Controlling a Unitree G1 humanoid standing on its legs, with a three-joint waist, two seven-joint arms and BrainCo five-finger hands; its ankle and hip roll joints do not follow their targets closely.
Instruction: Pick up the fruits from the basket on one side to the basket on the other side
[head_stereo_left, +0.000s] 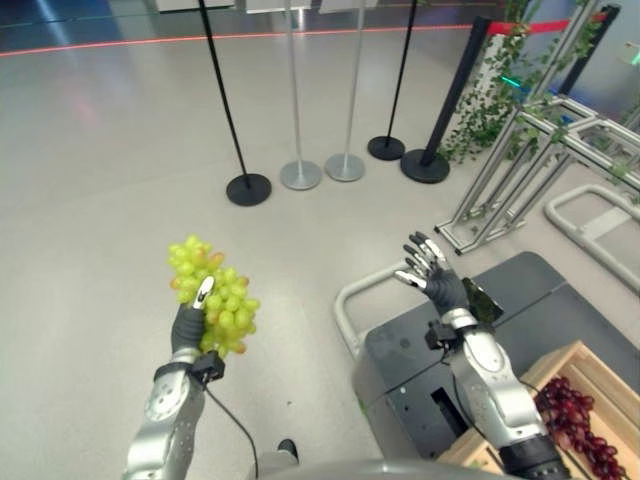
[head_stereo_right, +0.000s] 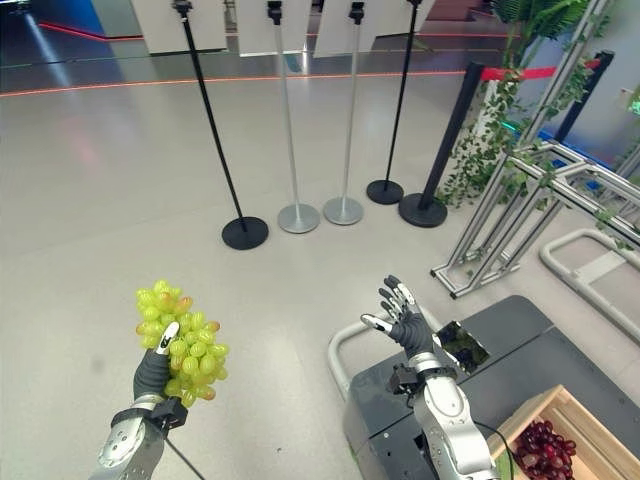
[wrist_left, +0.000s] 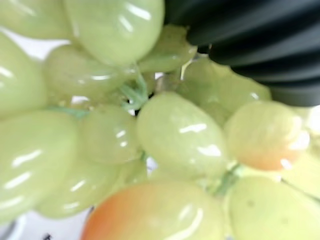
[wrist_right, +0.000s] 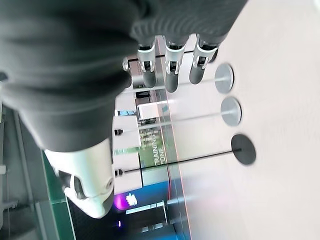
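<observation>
My left hand (head_stereo_left: 188, 325) is raised over the floor at the left, its fingers curled round a bunch of green grapes (head_stereo_left: 213, 295); the same bunch of green grapes (wrist_left: 165, 135) crowds close against that hand's dark cover in the left wrist view. At the right, my right hand (head_stereo_left: 435, 275) is lifted with straight, spread fingers (wrist_right: 171, 75) and holds nothing. A wooden crate basket (head_stereo_left: 590, 375) sits at the lower right on a dark grey platform (head_stereo_left: 540, 290), and a bunch of dark red grapes (head_stereo_left: 572, 415) lies in it.
Several stanchion posts with round bases (head_stereo_left: 248, 188) stand on the floor ahead. A metal frame with green vines (head_stereo_left: 530, 150) stands at the far right. A white tubular rail (head_stereo_left: 350, 305) curves beside the platform. Open floor lies to the left.
</observation>
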